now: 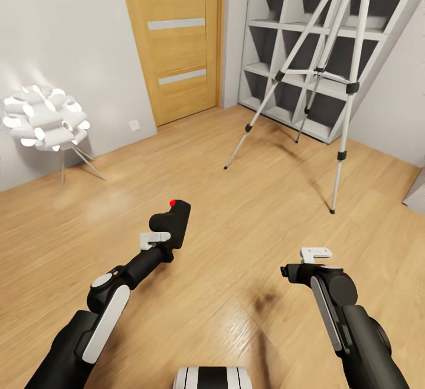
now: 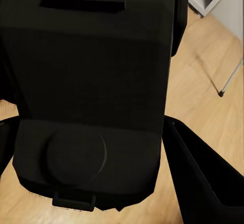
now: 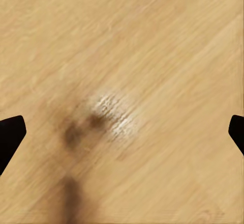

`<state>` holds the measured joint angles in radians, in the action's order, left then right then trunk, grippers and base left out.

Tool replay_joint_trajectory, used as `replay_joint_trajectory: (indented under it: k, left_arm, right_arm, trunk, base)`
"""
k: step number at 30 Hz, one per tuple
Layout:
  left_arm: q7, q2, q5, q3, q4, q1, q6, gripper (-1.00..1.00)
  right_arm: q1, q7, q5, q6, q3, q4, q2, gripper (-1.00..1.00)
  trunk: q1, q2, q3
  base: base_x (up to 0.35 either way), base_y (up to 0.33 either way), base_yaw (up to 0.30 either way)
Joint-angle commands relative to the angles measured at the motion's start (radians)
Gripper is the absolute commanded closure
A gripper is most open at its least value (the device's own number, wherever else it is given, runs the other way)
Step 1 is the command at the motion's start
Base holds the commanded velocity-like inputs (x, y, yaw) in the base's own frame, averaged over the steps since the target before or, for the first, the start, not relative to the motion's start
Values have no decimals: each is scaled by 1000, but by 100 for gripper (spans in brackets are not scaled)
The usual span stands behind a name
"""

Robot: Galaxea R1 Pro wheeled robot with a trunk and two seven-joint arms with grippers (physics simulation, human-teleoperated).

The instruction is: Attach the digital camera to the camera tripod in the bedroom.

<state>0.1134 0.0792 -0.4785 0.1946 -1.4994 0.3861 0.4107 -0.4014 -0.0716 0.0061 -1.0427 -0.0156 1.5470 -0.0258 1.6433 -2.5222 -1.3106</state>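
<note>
left gripper (image 1: 171,224), lower middle of the head view, is clamped on the digital camera (image 1: 171,216), red button up; the body is held high and forward, probably so its base can later be lowered onto a mount. in the left wrist view the camera (image 2: 91,91) takes up most of the picture, with a dark finger (image 2: 203,178) running along its lower right side and a round dial showing near the bottom

right gripper (image 1: 295,271), lower right of the head view, holds nothing; in the right wrist view its two tips sit at the far left and far right edges, so it is spread wide over bare wood floor (image 3: 122,46), likely kept free to steady something later

further out, the camera tripod (image 1: 330,76) stands in the upper right of the head view, legs splayed on the floor, well apart from both arms; its top runs out of the picture, so the mount cannot be judged. just behind it is a grey cube shelf (image 1: 265,46). a wooden door (image 1: 177,35) is at upper centre, and a white petal lamp (image 1: 44,117) at middle left

judging from this, the robot must close on the tripod before any fitting can begin
</note>
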Motion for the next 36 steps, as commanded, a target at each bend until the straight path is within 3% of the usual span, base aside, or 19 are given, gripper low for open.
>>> replay_joint_trajectory:
  k: [1, 36]
  left_arm:
    - [1, 1, -5, 0, -1, 0, 5, 100]
    - [-3, 0, -5, 0, 1, 0, 3, 100]
  right_arm:
    - [-1, -3, 1, -4, 1, 1, 0, -100]
    - [-1, -2, 5, -4, 0, 2, 0, -100]
  trunk:
    - [-1, 0, 3]
    - [-16, 8, 139]
  base:
    - [0, 0, 0]
    - [0, 0, 0]
